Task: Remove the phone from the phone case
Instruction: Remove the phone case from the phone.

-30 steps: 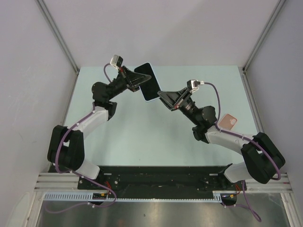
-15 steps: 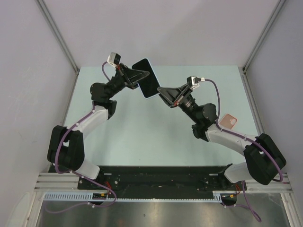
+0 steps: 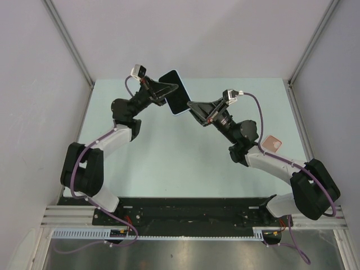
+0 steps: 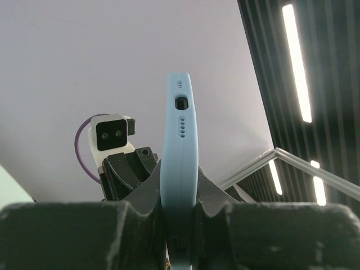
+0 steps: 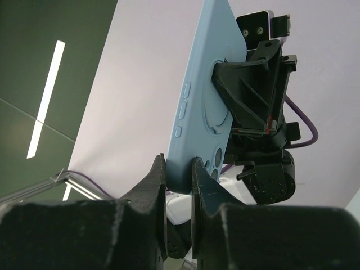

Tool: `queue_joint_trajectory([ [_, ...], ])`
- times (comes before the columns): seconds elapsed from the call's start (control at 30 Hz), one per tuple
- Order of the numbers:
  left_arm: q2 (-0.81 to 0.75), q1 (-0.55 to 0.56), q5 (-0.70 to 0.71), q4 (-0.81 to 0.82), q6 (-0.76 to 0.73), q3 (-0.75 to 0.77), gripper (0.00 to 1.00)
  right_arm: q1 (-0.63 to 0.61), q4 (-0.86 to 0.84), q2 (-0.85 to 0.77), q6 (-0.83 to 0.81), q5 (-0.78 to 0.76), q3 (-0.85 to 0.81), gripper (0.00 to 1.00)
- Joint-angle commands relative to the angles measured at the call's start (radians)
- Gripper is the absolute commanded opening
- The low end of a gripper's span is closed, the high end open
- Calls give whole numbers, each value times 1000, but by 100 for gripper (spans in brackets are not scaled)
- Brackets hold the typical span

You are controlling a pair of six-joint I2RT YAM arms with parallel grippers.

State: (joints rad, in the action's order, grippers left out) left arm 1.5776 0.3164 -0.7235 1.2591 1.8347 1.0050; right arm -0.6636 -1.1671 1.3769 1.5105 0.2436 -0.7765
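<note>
— Where's the black-screened phone (image 3: 175, 93)?
— Aloft above the pale-green counter (image 3: 169, 160), inside its light-blue silicone case (image 4: 179, 140).
— Grippers?
— The left gripper (image 4: 179, 190) clamps its edge; the right gripper (image 5: 179, 170) pinches a corner.

Pale green tabletop (image 3: 169, 163) between plain grey walls (image 3: 34, 112), dark slatted ceiling (image 4: 332, 84) with strip lights (image 4: 296, 62) overhead

Dark-screened phone (image 3: 176, 94) inside pale blue case (image 5: 197, 112), aloft and tilted on edge
</note>
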Motion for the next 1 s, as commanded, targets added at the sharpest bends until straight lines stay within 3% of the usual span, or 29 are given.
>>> queue_joint_trajectory([
  [0.0,51,4,58,430,86,-14,0,-4,-439,-64,106,-49,-86,0],
  [0.8,36,1,47,467,127,-11,0,-7,-436,-79,33,6,-69,1],
  [0.97,19,0,53,467,132,-32,0,-2,-436,-79,30,2,-49,7],
])
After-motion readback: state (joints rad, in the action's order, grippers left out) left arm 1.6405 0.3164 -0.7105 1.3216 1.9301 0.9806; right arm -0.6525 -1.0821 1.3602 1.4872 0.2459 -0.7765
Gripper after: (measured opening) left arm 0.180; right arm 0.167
